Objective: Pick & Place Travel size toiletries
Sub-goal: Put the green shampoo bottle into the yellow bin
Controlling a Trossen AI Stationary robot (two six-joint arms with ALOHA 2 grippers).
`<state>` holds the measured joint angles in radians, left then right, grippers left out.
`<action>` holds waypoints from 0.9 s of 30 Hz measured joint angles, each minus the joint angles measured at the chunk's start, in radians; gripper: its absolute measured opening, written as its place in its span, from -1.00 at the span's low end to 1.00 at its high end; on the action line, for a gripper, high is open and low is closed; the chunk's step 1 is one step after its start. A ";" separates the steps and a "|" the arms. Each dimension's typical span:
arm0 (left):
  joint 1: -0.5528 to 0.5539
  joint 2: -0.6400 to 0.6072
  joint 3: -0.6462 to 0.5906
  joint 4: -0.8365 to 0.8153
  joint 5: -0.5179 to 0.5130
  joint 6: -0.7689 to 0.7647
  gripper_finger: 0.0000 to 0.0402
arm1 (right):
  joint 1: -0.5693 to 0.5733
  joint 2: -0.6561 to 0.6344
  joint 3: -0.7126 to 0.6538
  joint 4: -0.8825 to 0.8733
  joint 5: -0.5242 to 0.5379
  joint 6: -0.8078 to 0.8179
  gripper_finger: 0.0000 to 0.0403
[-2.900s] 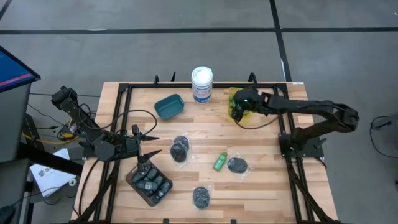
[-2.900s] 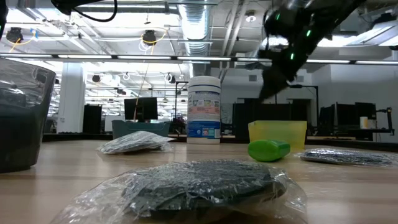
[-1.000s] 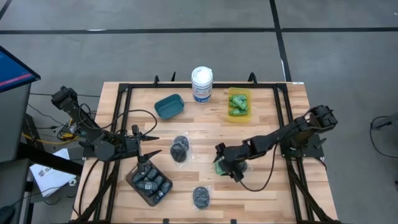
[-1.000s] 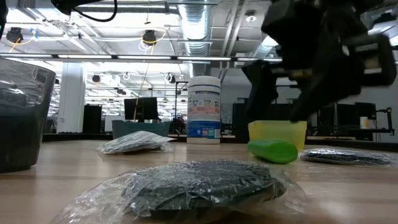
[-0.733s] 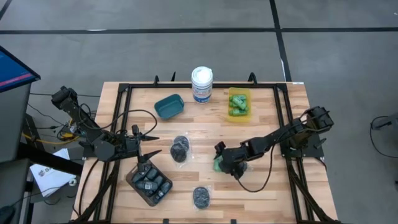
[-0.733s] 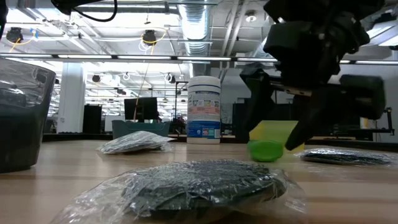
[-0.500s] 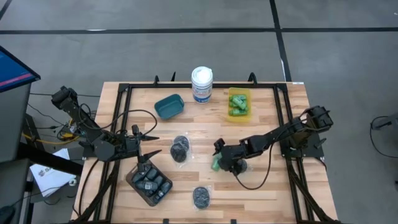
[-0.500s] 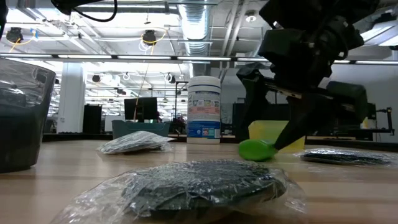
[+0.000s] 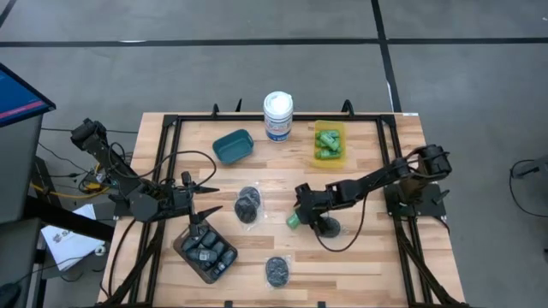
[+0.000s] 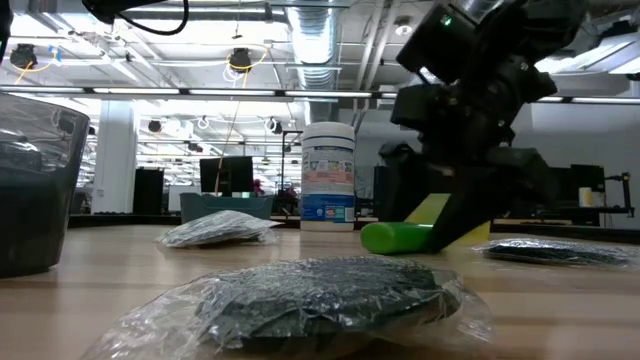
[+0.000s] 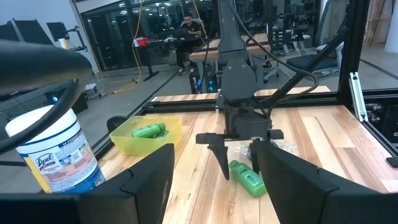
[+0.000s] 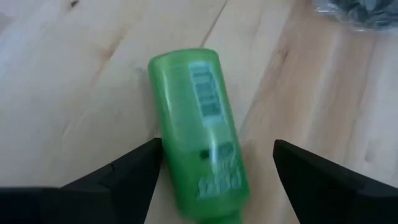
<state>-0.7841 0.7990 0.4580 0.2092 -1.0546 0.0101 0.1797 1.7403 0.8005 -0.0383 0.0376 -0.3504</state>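
**Right pincer down over the green bottle**

My left pincer (image 9: 199, 208) hangs spread above the dark tray of grey-black mini bottles (image 9: 206, 251). Mid-bench, the bright green plastic mini bottle (image 9: 294, 221) lies flat on the wooden bench (image 9: 368, 261); my right pincer (image 9: 300, 205) is spread astride it, not pinching.

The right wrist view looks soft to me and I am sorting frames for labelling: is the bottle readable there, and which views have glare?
Right wrist view: the bright green plastic mini bottle fills the frame, its label print smeared and unreadable. Low view: ceiling lights glare brightly, and the near clear-wrapped dark round piece is out of focus. High view: even light, no glare, bottle small beside the right end effector.
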 joint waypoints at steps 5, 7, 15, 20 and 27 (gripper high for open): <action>0.000 0.000 0.000 0.000 0.000 0.000 0.13 | 0.003 0.037 0.003 0.039 -0.013 0.015 0.35; 0.000 0.000 0.000 0.000 0.000 0.000 0.13 | 0.003 0.039 0.003 0.051 -0.017 0.015 0.29; 0.000 0.000 0.000 0.000 0.001 0.000 0.13 | 0.001 -0.003 -0.004 0.036 -0.010 0.052 -0.14; 0.000 0.000 0.000 0.001 0.004 0.004 0.13 | -0.016 -0.088 -0.004 0.042 -0.010 0.053 -0.37; 0.000 0.000 0.000 0.000 0.003 0.004 0.13 | -0.118 -0.299 -0.003 -0.062 0.094 0.056 -0.33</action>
<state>-0.7837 0.7990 0.4580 0.2096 -1.0512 0.0143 0.0613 1.4409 0.7979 -0.1003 0.1314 -0.2943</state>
